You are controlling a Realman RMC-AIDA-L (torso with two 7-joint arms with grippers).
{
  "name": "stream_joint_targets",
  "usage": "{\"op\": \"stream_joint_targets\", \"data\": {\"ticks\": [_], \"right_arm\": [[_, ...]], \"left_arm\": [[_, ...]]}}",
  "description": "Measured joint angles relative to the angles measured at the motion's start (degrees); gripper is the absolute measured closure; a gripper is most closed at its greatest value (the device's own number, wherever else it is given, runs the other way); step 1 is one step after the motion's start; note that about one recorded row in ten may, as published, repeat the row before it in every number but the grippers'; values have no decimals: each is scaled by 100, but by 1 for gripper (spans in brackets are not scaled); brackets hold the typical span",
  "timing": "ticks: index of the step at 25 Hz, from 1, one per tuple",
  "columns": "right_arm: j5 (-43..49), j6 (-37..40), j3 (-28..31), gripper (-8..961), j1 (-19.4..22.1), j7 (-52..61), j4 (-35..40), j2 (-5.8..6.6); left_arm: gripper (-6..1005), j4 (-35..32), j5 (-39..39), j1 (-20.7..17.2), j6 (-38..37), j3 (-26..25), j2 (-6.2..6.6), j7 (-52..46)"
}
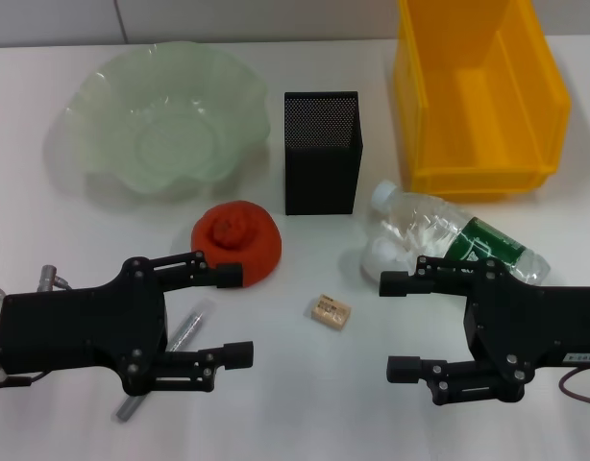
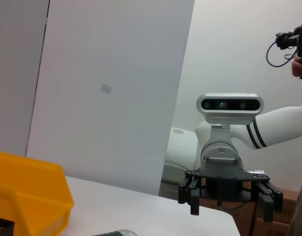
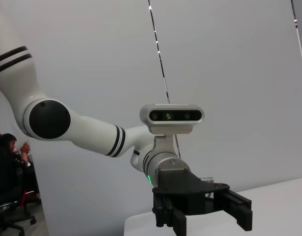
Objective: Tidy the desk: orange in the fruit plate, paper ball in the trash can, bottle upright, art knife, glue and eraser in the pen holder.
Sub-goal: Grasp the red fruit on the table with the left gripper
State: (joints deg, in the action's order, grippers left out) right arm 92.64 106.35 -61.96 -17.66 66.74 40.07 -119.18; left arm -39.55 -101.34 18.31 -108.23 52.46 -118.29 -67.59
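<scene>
Between your two wide-open grippers, left gripper and right gripper, the eraser lies ungrasped, the orange just beyond the left jaws; probably start there, toward the fruit plate.

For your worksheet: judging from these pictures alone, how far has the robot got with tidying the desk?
Nothing looks done. The orange lies on the table beside the fruit plate, the bottle lies on its side with the paper ball against it, and the eraser sits outside the pen holder. Left gripper and right gripper are open, holding nothing. Everything remains.
</scene>
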Motion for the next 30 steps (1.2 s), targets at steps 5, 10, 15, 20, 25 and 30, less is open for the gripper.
{"op": "stream_joint_targets", "data": {"ticks": [5, 10, 15, 20, 25, 30], "right_arm": [[0, -2, 22, 182, 25, -4, -15, 0], [0, -40, 90, 182, 27, -4, -70, 0], [-1, -142, 123, 182, 32, -11, -156, 0], [-1, -282, 393, 183, 138, -374, -563, 5], [-1, -377, 538, 183, 182, -475, -797, 8], [-22, -429, 545, 183, 262, -646, -935, 9]], "left_arm": [[198, 0, 0, -3, 14, 1, 0, 0], [200, 0, 0, 2, 19, 0, -1, 1], [201, 14, 20, 4, 61, -57, -9, 261], [202, 370, 165, 106, 424, -260, -40, 765], [204, 1263, 537, 454, 1556, -439, -43, 1521], [205, 1775, 539, 731, 2236, -416, -63, 1732]]}}
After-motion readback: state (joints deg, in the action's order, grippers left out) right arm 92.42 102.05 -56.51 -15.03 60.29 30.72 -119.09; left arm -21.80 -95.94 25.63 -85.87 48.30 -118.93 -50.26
